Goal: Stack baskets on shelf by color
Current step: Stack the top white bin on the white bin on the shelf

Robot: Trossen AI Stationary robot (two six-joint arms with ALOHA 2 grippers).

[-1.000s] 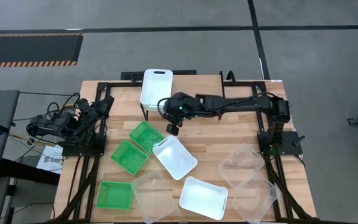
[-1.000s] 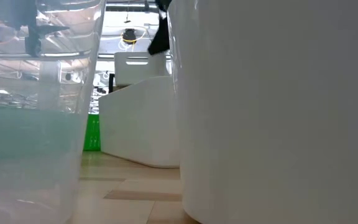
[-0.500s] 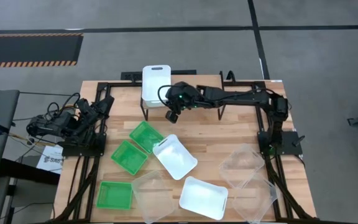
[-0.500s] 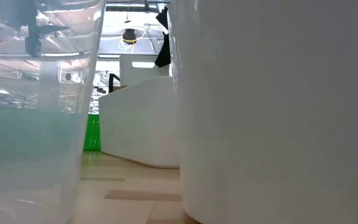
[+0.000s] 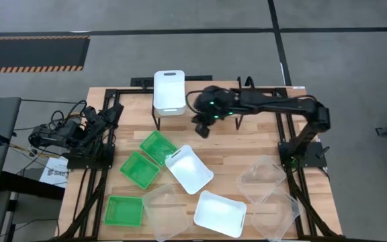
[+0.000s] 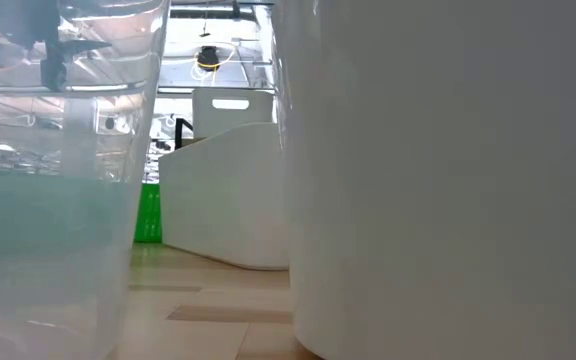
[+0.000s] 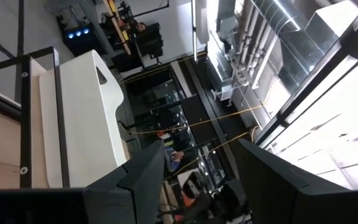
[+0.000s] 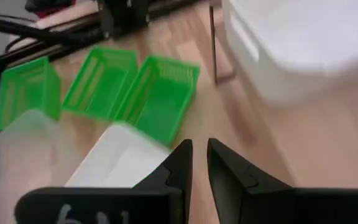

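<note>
Nearest the camera side of the table sit 2 clear baskets at the right [image 5: 269, 180] and [image 5: 274, 216], another clear one [image 5: 165, 210] left of centre, and a white basket [image 5: 220, 214] between them. A green basket [image 5: 124, 211] lies at the front left. Further in, 2 more green baskets [image 5: 139, 169] and [image 5: 158, 146] sit just beside a second white basket [image 5: 189, 169], which is tilted diagonally.

Past those comes the right gripper [image 5: 202, 129], hanging over bare wood just in front of the shelf [image 5: 230, 95]. In its wrist view the fingers [image 8: 180, 163] are nearly closed with only a thin gap and nothing between them — so empty-handed. The third white basket [image 5: 168, 92] sits on the shelf's left end, hanging partly over the back edge.

The left gripper [image 7: 191, 186] is parked at the table's left edge, pointed up at the room; its fingers are spread and holding nothing.

So by my count 1 of 9 is placed. These tubs look like thin moulded plastic — light, stiff enough to hold shape, a bit slick, and the walls probably flex if squeezed hard. I'd pinch 1 rim wall near the middle of a short side; the white one has a handle slot there. The clear ones are the tricky bit, since their edges are hard to see.
</note>
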